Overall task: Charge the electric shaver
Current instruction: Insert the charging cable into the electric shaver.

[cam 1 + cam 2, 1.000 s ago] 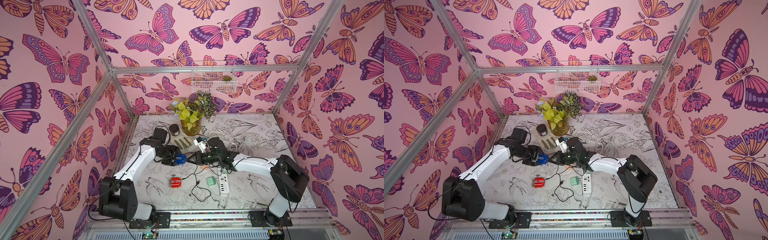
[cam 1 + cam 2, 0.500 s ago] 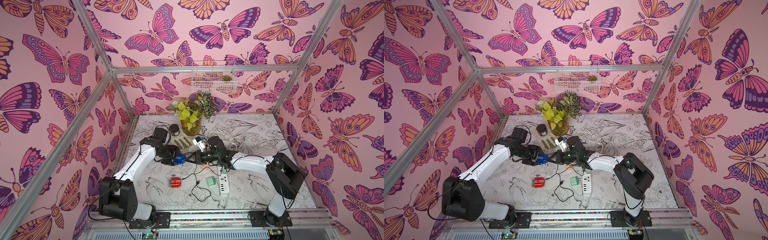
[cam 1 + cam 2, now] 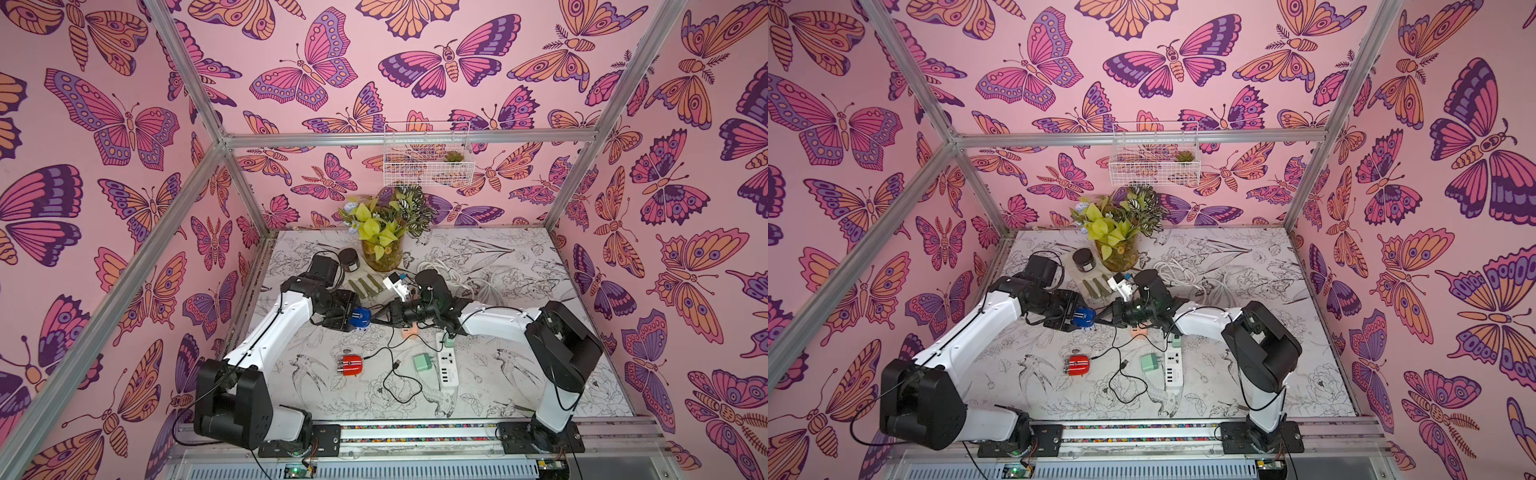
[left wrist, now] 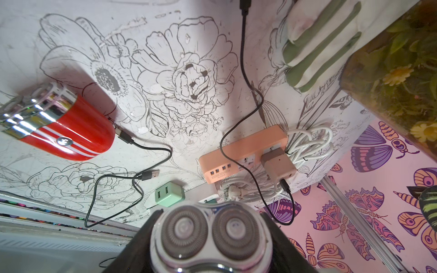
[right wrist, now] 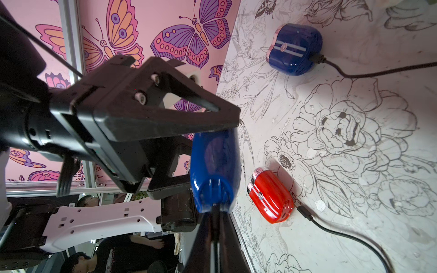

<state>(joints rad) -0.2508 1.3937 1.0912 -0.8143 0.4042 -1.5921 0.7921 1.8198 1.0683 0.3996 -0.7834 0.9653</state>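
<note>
Our left gripper clamped the blue shaver; the right gripper pinched the charging plug at its base. We judged straight alignment and gentle pressure essential.

No lettering can be read anywhere. The pink power strip has a small printed line under its USB ports, too fine to read. The red shaver, well apart from the strip, bears a blurred round emblem.

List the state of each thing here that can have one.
left fingers: closed on the held blue shaver.
held blue shaver: lifted off the table.
right fingers: shut, at its base.
other blue shaver: on table, cable plugged in.
red shaver: lying on table.
green charger: loose, ports empty.
</note>
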